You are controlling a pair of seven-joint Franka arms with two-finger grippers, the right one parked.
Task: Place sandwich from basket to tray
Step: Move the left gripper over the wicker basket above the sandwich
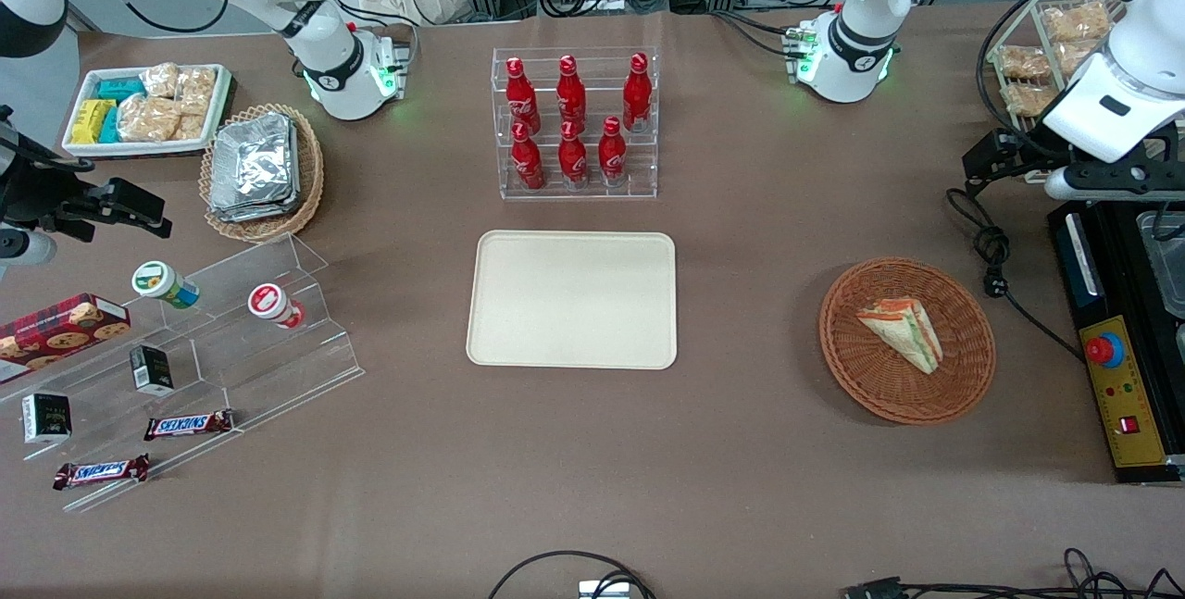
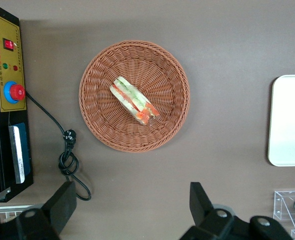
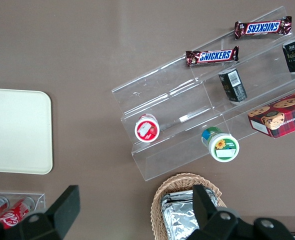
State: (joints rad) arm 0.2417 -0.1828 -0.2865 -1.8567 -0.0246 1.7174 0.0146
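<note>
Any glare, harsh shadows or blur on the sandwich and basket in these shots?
Front view: even light, the sandwich is sharp and the basket casts a soft shadow; the foil packs glint. Left wrist view: sandwich crisp, no glare; the open gripper hangs high above the table.

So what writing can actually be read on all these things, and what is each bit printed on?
"SNICKERS": chocolate bar on the clear acrylic step shelf.
"SNICKERS": second chocolate bar on the same shelf.
Red bottles in the clear rack: white script, too small to read.
Red cookie box, two dark small boxes, two cup lids: print blurred.
Sandwich, basket, tray: no text.
Gripper, open above the table beside the basket: no markings.
</note>
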